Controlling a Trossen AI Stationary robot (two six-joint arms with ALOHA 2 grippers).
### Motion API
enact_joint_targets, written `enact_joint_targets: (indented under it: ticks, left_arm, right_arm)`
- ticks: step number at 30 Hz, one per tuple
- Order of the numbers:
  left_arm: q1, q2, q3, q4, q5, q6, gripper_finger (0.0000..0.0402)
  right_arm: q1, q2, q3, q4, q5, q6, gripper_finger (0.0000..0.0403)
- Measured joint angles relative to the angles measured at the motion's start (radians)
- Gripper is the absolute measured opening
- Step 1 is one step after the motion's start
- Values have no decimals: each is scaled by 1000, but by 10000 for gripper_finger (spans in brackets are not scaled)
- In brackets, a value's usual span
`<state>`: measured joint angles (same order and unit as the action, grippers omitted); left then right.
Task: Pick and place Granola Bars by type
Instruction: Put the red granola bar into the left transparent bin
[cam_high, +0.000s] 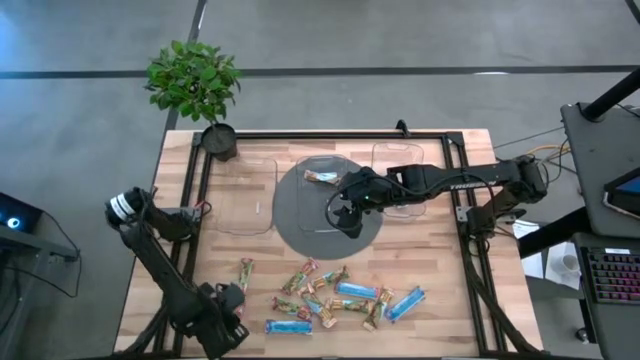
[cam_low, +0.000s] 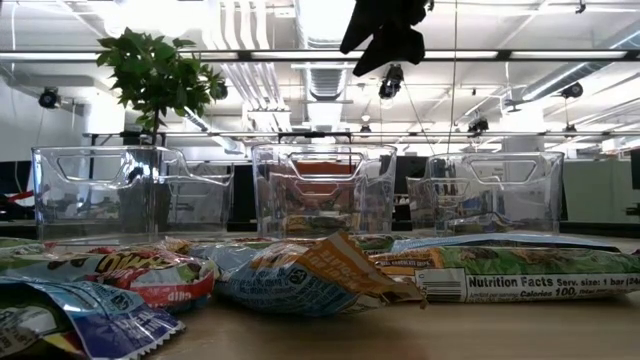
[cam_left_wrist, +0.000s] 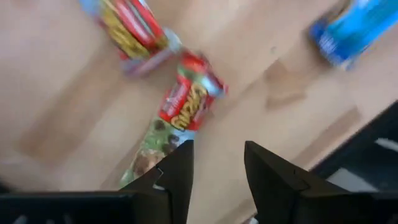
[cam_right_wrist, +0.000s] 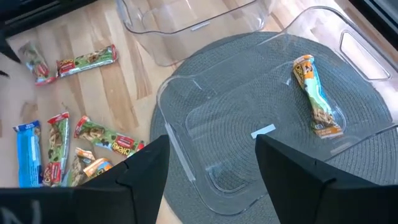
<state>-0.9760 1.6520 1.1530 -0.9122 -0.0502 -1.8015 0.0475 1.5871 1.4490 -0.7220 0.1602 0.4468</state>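
Observation:
Several granola bars lie flat on the wooden table's near part (cam_high: 335, 298), some blue (cam_high: 288, 327), others green, red and orange (cam_high: 300, 277); they fill the low view's foreground (cam_low: 300, 275). One green-and-red bar (cam_high: 243, 272) (cam_left_wrist: 180, 112) lies apart to the left. My left gripper (cam_high: 228, 312) (cam_left_wrist: 214, 158) is open just near of that bar, whose green end runs behind one finger. One orange, blue and tan bar (cam_high: 322, 177) (cam_right_wrist: 317, 96) lies in the centre bin. My right gripper (cam_high: 345, 215) (cam_right_wrist: 211, 149) (cam_low: 385, 35) hangs open above that bin.
Three clear bins stand in a row across the table's far half: left (cam_high: 245, 195), centre (cam_high: 330, 200) on a round grey mat (cam_high: 290, 215), right (cam_high: 405, 165). A potted plant (cam_high: 195, 85) stands at the far left corner. A black frame (cam_high: 465, 230) borders the table.

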Motion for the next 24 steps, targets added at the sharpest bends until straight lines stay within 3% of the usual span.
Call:
enact_joint_targets:
  ticks: [3, 7, 14, 19, 24]
  left_arm:
    - [1, -3, 69, -136, -52, -6, 130]
    - [5, -6, 97, -149, -69, -8, 156]
    - [4, -5, 29, -47, -42, 39, 219]
    - [-2, -5, -49, -14, -36, 179, 225]
    - [-3, -5, -120, 23, 0, 202, 225]
  right_arm:
    - [-1, 0, -3, 1, 0, -6, 228]
    - [-3, 0, -12, 3, 0, -6, 228]
    - [-3, 0, -47, 3, -1, -5, 228]
    - [-3, 0, -69, 2, -3, -2, 228]
    - [-2, 0, -73, -1, -3, -2, 228]
